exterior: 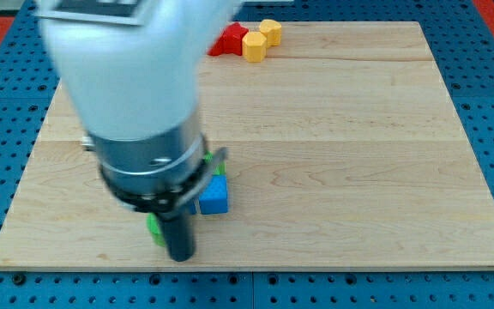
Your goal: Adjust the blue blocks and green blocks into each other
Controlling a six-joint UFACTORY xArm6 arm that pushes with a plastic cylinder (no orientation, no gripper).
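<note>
A blue cube (214,196) lies on the wooden board (333,154) at the lower left, partly hidden by my arm. A green block (215,160) peeks out just above the blue cube, touching or nearly touching it. Another green block (155,227) shows as a sliver at the view's left of my rod. My tip (182,257) is near the board's bottom edge, just below and left of the blue cube and right beside the lower green block. The arm's body hides most of this cluster.
A red block (228,39) and two yellow blocks (254,46), (270,32) sit together at the board's top edge. The board lies on a blue pegboard (487,51).
</note>
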